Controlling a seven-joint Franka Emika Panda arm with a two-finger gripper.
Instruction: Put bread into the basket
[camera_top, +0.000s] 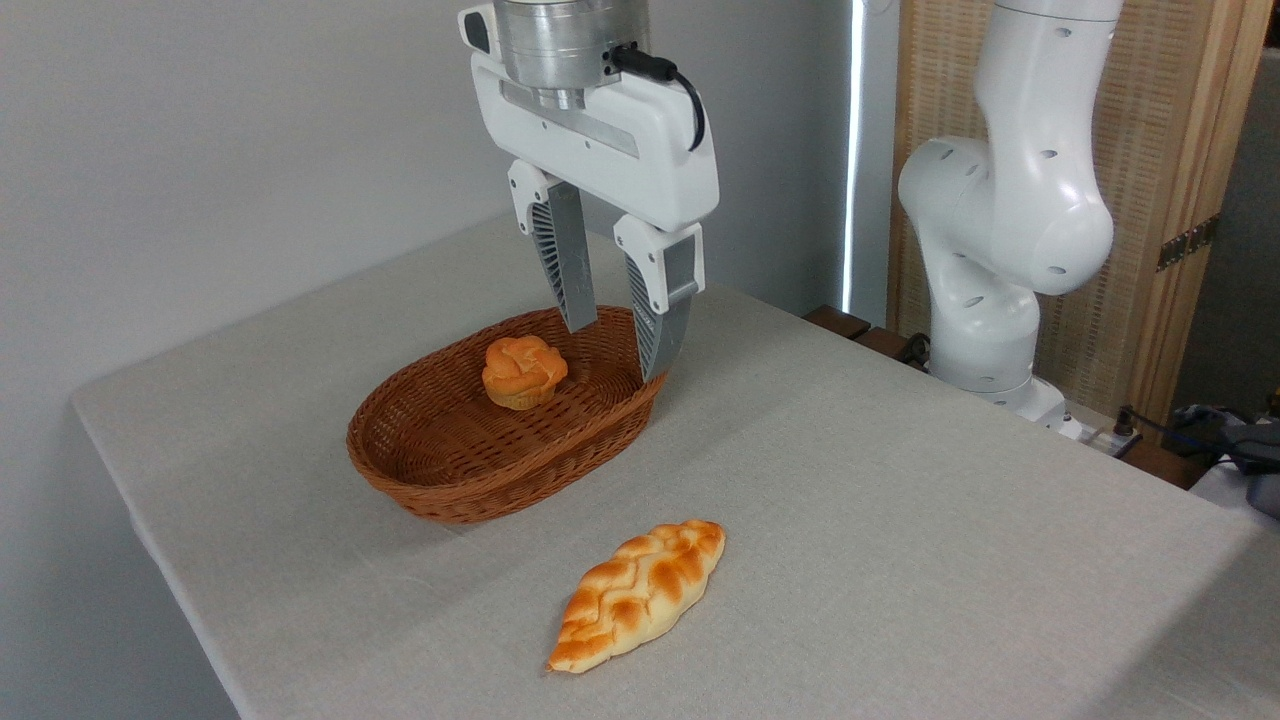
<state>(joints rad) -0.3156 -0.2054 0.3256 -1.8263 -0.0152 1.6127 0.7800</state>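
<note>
The bread (638, 594), a long braided golden-orange loaf with pointed ends, lies on the grey tablecloth near the front edge, outside the basket. The basket (440, 495), an oval reddish-brown wicker one, sits behind it to the left. My gripper (616, 352) hangs open above the basket's right end, fingers pointing down, with nothing between them. It is well behind and above the bread.
A small round knotted bun (522, 372) rests inside the basket, just left of the fingers. The arm's white base (1000, 260) stands at the table's far right. The table's front-left edge (190, 610) runs well to the left of the bread.
</note>
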